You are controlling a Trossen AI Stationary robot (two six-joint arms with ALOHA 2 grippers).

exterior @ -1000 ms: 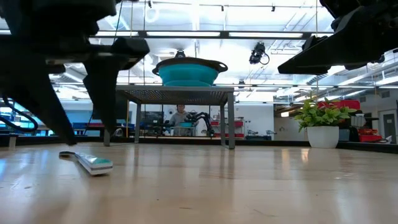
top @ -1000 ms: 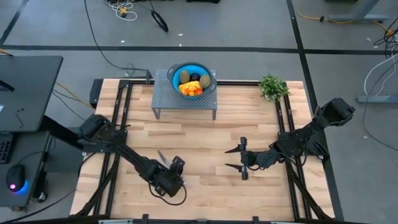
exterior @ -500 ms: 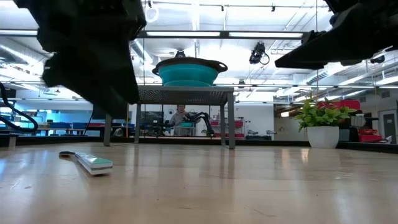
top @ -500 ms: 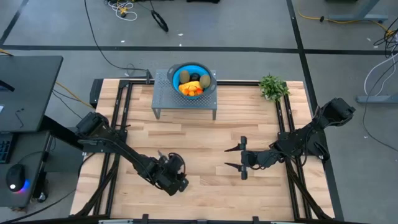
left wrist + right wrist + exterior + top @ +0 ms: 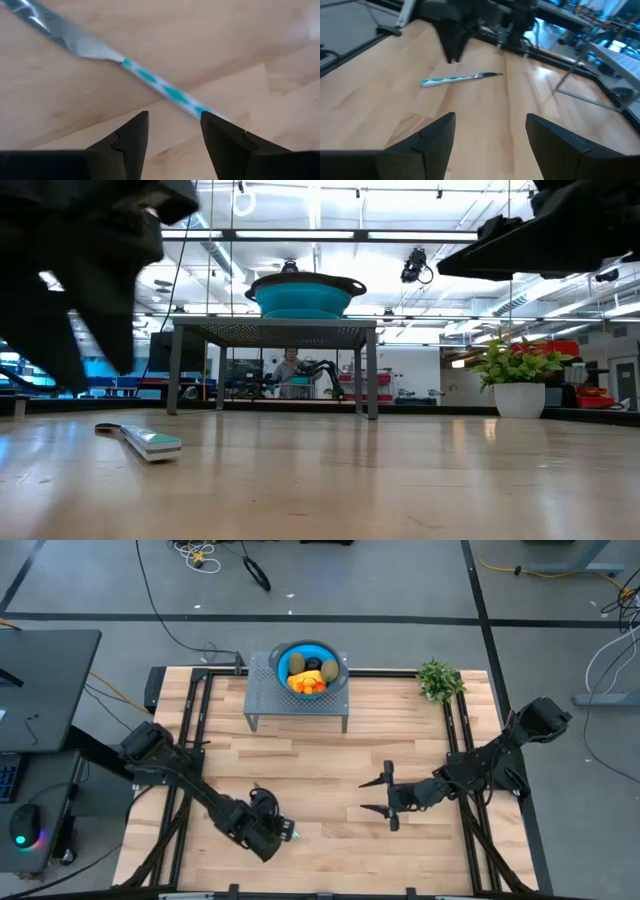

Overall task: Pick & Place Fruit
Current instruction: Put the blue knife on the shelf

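Note:
The toy fruit (image 5: 307, 681) lies piled in a blue bowl (image 5: 283, 658) on a grey perforated stand (image 5: 262, 697) at the table's far edge: orange pieces, two brownish-green ovals, a dark ball. My left gripper (image 5: 265, 825) hangs open near the table's near edge, pointing down over a teal-handled knife (image 5: 150, 77) that lies flat on the wood; its fingertips straddle the handle's end in the left wrist view (image 5: 172, 125). My right gripper (image 5: 383, 796) is open, hovering right of centre and pointing toward the knife (image 5: 460, 78).
A green potted plant (image 5: 438, 679) stands at the far right corner. The stand's legs (image 5: 372, 370) lift the bowl (image 5: 305, 295) well above the table. Bare wood lies between the two grippers and in front of the stand. A person shows in the room behind.
My left gripper has shifted a little toward the table's left and near edge and has turned about its wrist above the knife, staying open. The knife has stayed where it was. My right arm has barely moved.

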